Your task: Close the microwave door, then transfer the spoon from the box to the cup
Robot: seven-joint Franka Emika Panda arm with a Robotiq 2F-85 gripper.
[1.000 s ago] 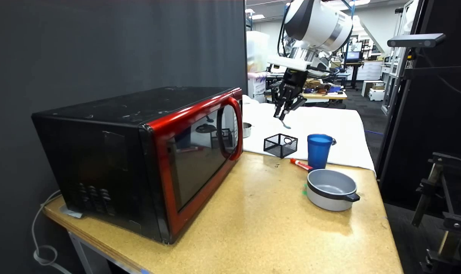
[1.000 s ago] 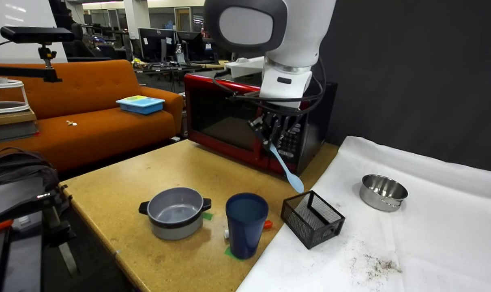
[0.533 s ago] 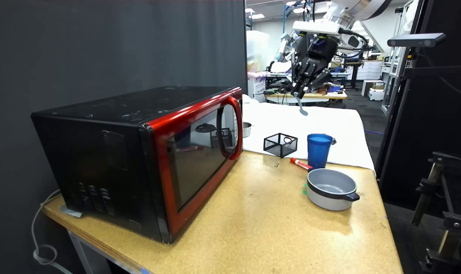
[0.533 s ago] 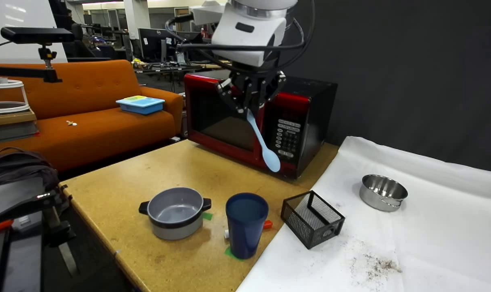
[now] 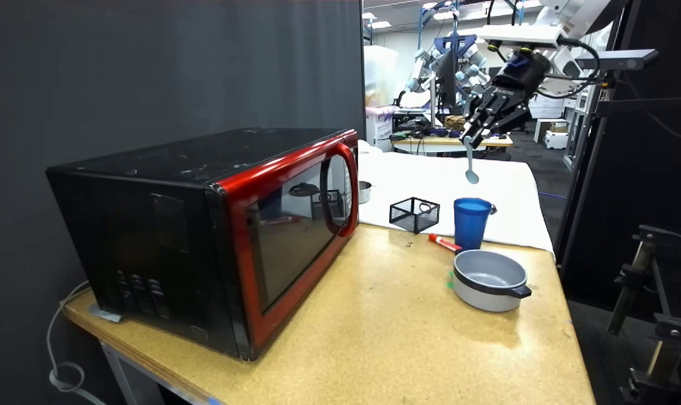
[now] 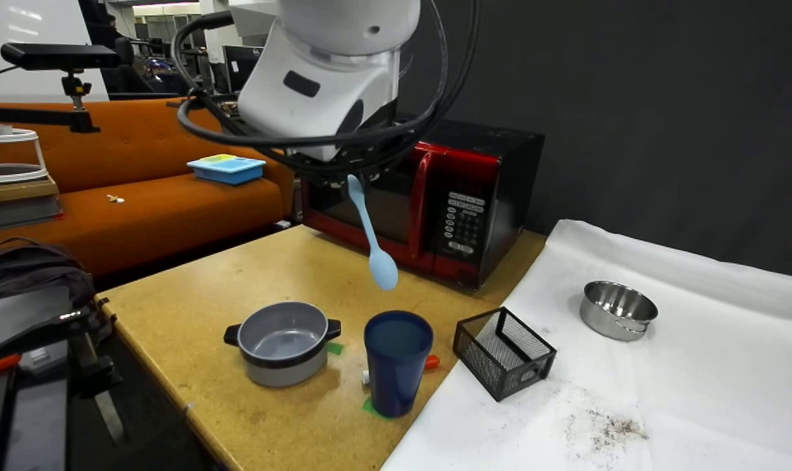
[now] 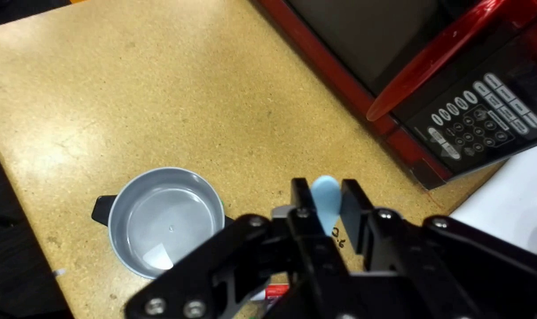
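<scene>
Standing nearest in an exterior view, the cup (image 6: 397,366) is presenting its open mouth upward, with the grey pot (image 6: 281,356) sitting to its left and the wire box (image 6: 478,364) to its right. A red marker (image 6: 432,362) is lying just beyond the cup; contact between the two is not showing. Higher up, the spoon (image 6: 371,235) is hanging in the air, slightly tilted, bowl end down and clear of the rim. The fingers (image 7: 300,189) of the gripper (image 7: 325,190) are pinching the spoon's handle end between them. In both exterior views the bowl end is appearing roughly over the cup's mouth, so the step in hand, by judgement, is calling for a straight lowering. Good execution is depending on centring the bowl end in both exterior views, bringing the handle nearer upright, descending slowly past the rim, and parting the fingers only once the cup is bearing the spoon. Releasing too high would be risking a tipped cup. At the far side, the microwave door (image 6: 392,216) is sitting shut, apparently needing no action.
</scene>
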